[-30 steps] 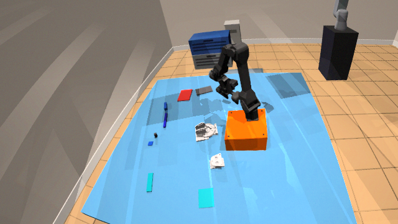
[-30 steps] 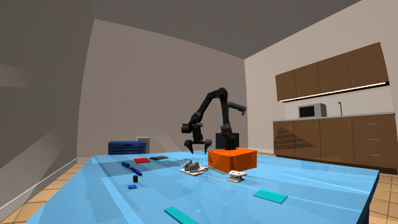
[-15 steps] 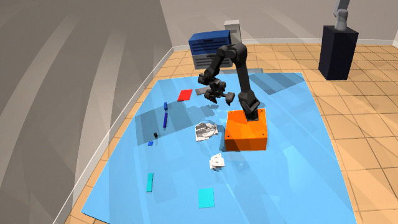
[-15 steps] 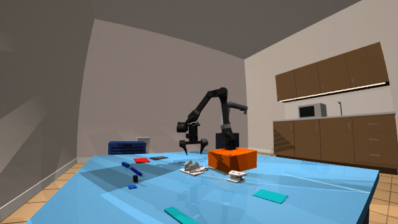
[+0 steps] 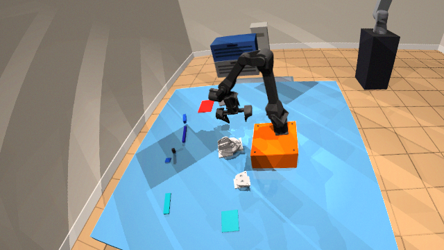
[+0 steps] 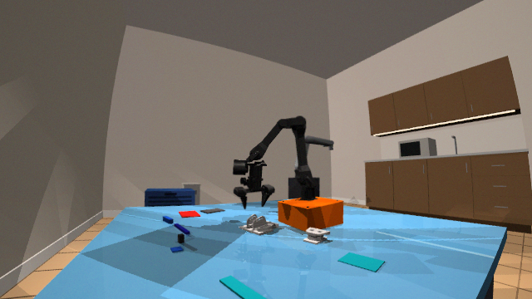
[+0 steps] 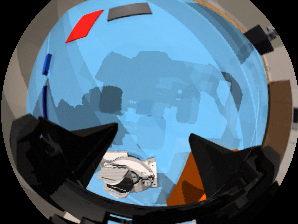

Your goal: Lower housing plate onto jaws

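Observation:
My gripper (image 5: 236, 121) (image 6: 254, 207) (image 7: 154, 132) is open and empty, pointing down, above the table and behind the larger assembly in the top view. This white and grey assembly (image 5: 229, 147) (image 6: 260, 226) (image 7: 129, 172) sits on the table left of the orange base. Grey rounded parts, seemingly the jaws, stand up on it; their pins and stubs are too small to tell. A smaller white plate with holes (image 5: 242, 179) (image 6: 317, 231), seemingly the housing plate, rests level on a small support nearer the top view, apart from the assembly. It is not visible in the wrist view.
The orange base (image 5: 274, 161) (image 6: 293, 213) (image 7: 181, 185) stands beside the assembly. A red sheet (image 5: 206, 106) (image 6: 189, 214) (image 7: 85, 26) and dark grey sheet (image 6: 212, 211) (image 7: 129, 11) lie farther back. Blue pieces (image 5: 184, 134) (image 6: 181, 228) and a black block (image 5: 173, 150) (image 6: 180, 238) are left; teal sheets (image 5: 229, 221) (image 6: 362, 262) lie in front.

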